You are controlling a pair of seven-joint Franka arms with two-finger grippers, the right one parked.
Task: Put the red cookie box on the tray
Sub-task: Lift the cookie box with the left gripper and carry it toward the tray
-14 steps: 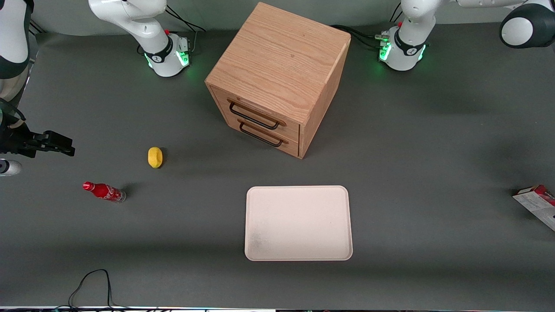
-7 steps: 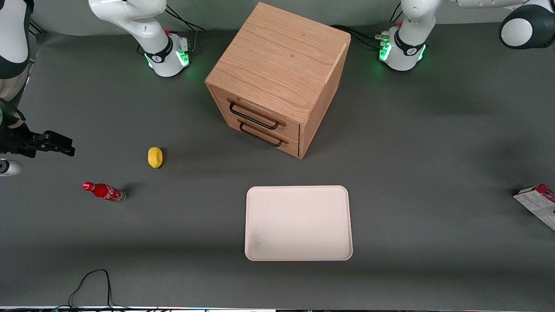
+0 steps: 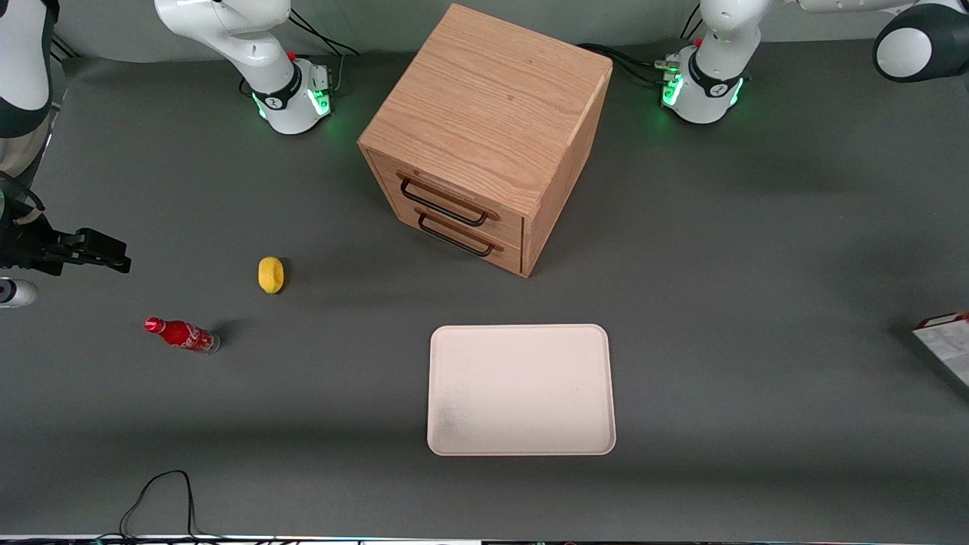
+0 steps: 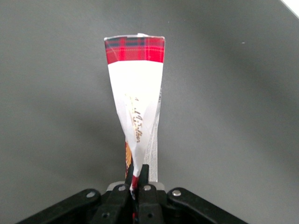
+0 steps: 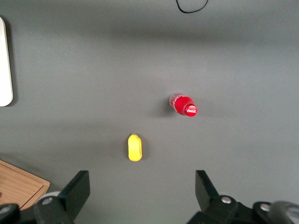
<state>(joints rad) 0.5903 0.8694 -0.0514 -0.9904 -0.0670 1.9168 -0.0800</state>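
- Here's the red cookie box (image 4: 135, 107) in the left wrist view: a slim carton seen end-on, a red tartan band across its outer end, then a long white panel with gold script running down it.
- A sliver of orange-red print shows where the panel narrows toward the fingers.
- The gripper (image 4: 137, 179) has its two dark fingers pressed tight on the near end of the box, pinching the thin cardboard between them.
- Nothing but plain grey table (image 4: 56, 116) lies under the box in that view; whether it is lifted off the surface cannot be told from there.
- From the front, the red cookie box (image 3: 946, 341) sits at the very edge of the picture, at the working arm's end of the table, well apart from the tray (image 3: 521, 390).
- Compared with half a second ago, it has changed: the red top face has all but vanished, only the pale printed side shows, and its upper edge sits higher.
- The tray lies flat and bare, nearer the front camera than the wooden cabinet (image 3: 488, 136).
- Toward the parked arm's end, the cola bottle (image 3: 182, 334) and the yellow piece (image 3: 270, 274) have not moved.
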